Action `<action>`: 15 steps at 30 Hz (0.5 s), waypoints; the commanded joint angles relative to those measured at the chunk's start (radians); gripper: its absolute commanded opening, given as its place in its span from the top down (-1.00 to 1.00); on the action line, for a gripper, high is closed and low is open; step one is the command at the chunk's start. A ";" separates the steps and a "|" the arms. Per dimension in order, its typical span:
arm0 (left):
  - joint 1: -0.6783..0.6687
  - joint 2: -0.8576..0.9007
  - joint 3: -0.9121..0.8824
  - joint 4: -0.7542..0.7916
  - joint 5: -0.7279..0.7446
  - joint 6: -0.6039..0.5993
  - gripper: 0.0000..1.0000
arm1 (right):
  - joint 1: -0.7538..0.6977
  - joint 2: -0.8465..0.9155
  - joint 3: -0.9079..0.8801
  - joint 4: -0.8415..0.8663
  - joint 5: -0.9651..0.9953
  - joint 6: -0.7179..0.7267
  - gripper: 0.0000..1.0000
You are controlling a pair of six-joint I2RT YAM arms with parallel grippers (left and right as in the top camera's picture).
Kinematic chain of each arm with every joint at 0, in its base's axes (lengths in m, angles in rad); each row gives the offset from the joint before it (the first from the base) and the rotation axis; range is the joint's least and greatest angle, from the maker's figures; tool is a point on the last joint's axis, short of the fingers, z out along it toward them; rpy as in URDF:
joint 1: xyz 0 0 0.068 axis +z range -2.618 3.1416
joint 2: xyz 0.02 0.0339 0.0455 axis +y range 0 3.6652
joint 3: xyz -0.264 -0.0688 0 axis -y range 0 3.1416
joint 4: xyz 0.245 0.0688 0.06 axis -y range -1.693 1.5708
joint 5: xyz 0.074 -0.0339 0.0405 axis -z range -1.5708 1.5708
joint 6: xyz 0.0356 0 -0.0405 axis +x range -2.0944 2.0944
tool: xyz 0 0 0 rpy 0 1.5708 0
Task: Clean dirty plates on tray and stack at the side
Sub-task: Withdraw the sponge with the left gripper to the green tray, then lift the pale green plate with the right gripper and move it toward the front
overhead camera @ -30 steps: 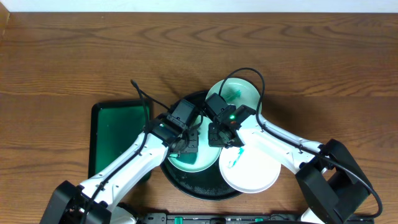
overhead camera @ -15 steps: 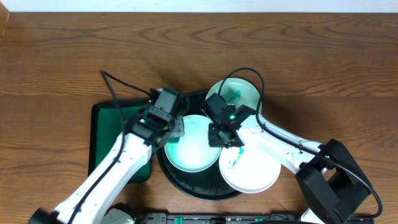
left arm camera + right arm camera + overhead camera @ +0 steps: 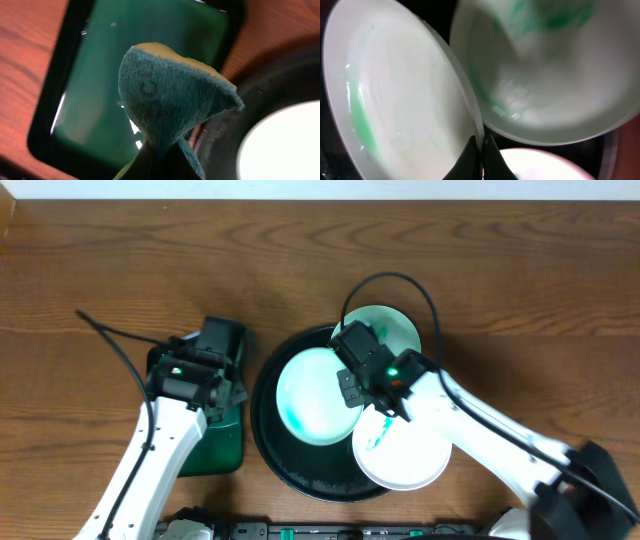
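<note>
The left claw point(image 3: 159, 160) clenches a green sponge point(image 3: 170, 95) above the small green tray point(image 3: 165, 30), while the right claw point(image 3: 481, 149) pinches the rim of a smeared mint plate point(image 3: 308, 395) tilted over the black tray point(image 3: 300, 477), beside a second mint plate point(image 3: 398, 330) and a white plate point(image 3: 408, 452).

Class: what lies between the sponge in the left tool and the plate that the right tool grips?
The black tray: its raised rim runs between the sponge and the plate. This shows in both the overhead and the left wrist views.
</note>
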 commanded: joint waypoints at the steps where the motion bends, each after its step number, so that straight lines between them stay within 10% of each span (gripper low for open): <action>1: 0.043 -0.003 0.016 -0.008 0.043 0.003 0.85 | 0.047 -0.070 0.024 0.007 0.143 -0.156 0.98; 15: 0.069 0.001 0.016 -0.019 0.058 0.010 0.86 | 0.279 -0.099 0.026 0.026 0.674 -0.374 0.98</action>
